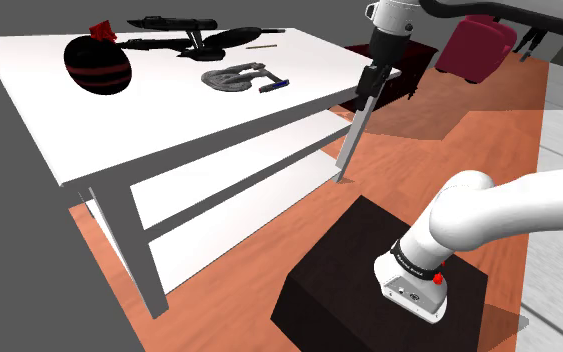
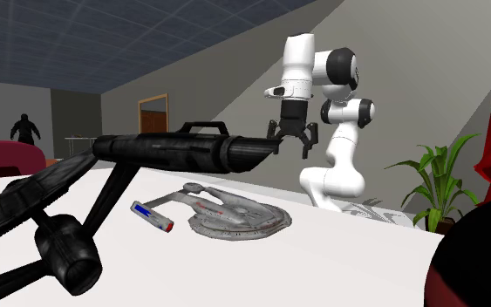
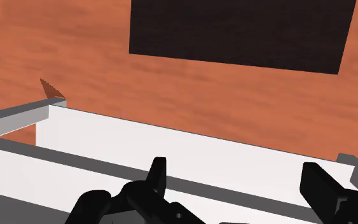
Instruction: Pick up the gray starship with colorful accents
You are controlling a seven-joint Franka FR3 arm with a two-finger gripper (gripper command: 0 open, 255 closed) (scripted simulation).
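The gray starship (image 1: 235, 77) lies flat on the white table (image 1: 169, 120), toward the table end nearest the arm. Its saucer hull (image 2: 235, 216) is gray with faint red marks, and a blue and red-tipped pod (image 2: 152, 215) sticks out on one side. My black gripper (image 1: 372, 84) hangs past that table end, above the corner leg, well apart from the starship. In the second exterior view the gripper (image 2: 292, 138) is behind the table with its fingers spread. In the wrist view the gripper (image 3: 238, 181) is open, nothing between its fingers (image 3: 158, 172), over the table's edge and shelf rails.
A large black starship (image 1: 184, 36) (image 2: 173, 153) and a black ball-like object with red bands (image 1: 97, 63) share the tabletop. The dark stand (image 1: 369, 270) sits on the orange floor. A maroon armchair (image 1: 477, 46) stands behind the arm, a potted plant (image 2: 435, 187) well apart from it.
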